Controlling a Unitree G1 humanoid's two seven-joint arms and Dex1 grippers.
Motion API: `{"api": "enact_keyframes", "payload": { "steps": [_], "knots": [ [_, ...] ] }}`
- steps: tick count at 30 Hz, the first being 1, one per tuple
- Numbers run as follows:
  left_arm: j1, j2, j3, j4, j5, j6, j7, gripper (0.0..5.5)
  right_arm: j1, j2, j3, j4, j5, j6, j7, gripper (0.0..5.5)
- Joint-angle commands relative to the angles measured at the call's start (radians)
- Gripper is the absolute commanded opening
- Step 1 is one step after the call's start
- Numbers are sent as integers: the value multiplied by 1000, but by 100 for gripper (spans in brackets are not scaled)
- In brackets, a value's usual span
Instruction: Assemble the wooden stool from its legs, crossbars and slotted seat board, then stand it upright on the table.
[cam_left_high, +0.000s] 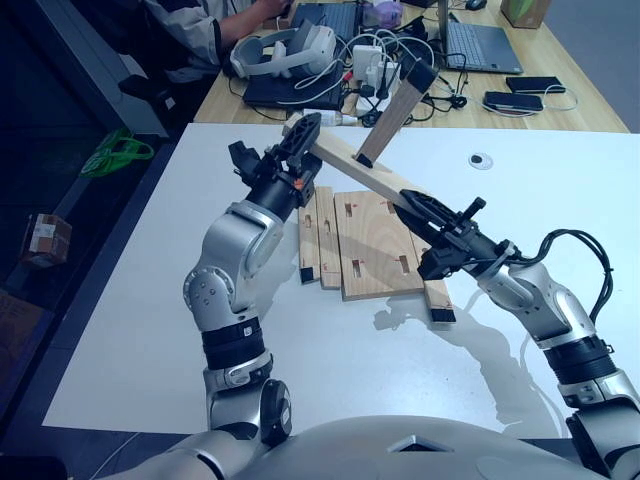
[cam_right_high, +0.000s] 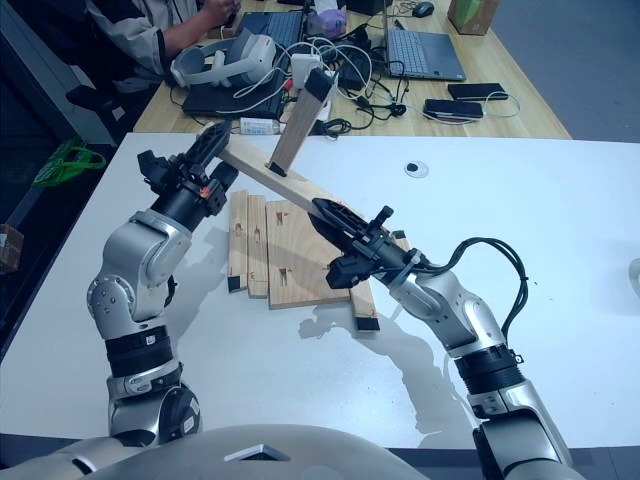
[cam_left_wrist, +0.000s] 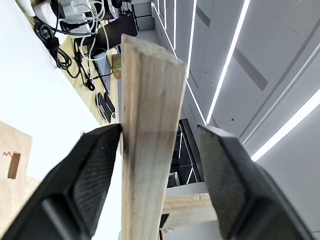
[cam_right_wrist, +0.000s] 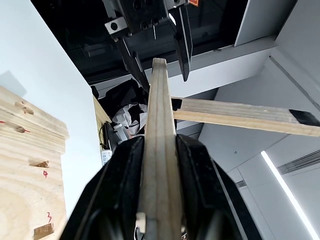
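A long wooden bar (cam_left_high: 360, 165) hangs slanted above the table, with a black-tipped leg (cam_left_high: 395, 110) standing up from its middle. My right gripper (cam_left_high: 415, 205) is shut on the bar's lower end, and its fingers (cam_right_wrist: 125, 170) press both sides. My left gripper (cam_left_high: 303, 130) is open and straddles the upper end. One finger (cam_left_wrist: 95, 165) touches the wood and a gap shows at the other. Below them the slotted seat board (cam_left_high: 370, 245) lies flat on the white table (cam_left_high: 150, 330). Two slats (cam_left_high: 315, 235) lie along its left side and another black-tipped leg (cam_left_high: 438, 300) along its right.
A desk at the back holds laptops (cam_left_high: 480, 45), a white headset (cam_left_high: 285, 50), cables and phones (cam_left_high: 515, 100), with a person seated at it. A round port (cam_left_high: 481, 159) sits in the table at the far right. The table's left edge runs diagonally.
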Motion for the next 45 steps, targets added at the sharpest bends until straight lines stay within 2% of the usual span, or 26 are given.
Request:
{"api": "enact_keyframes", "payload": {
  "steps": [1, 9, 11, 12, 16, 23, 26, 29, 33, 36, 45],
  "knots": [
    [1, 16, -17, 17, 23, 3, 1, 218, -17, -11, -1, 8, -48, -21, -36, 94],
    [7, 31, -36, 20, 19, 24, -10, 120, -43, -40, -12, 31, -261, -13, -244, 94],
    [4, 29, -32, 26, 13, 17, -9, 107, -44, -46, -1, 55, -246, -26, -239, 94],
    [0, 26, -28, 27, 9, 11, -9, 106, -40, -48, 4, 68, -216, -37, -222, 131],
    [-21, 3, -8, 20, -2, -30, -8, 101, -24, -63, 36, 114, -31, -74, -90, 208],
    [-44, -31, 41, 32, 79, -143, 15, 101, -3, -61, 80, 146, 129, -112, 44, 344],
    [-56, 12, 66, 35, 189, -194, 13, 100, 12, -39, 65, 148, 226, -70, 95, 349],
    [-57, 77, 43, 34, 331, -187, 11, 100, 28, -8, 39, 137, 342, 11, 145, 349],
    [-43, 182, -85, 22, 638, -137, -6, 100, 47, 44, 0, 112, 481, 152, 201, 349],
    [-44, 179, -157, 11, 786, -132, -31, 100, 65, 79, -16, 74, 551, 249, 238, 349],
    [-104, 123, -218, 54, 1068, -213, -127, 100, 96, 161, -26, -25, 626, 417, 293, 349]
  ]
}}
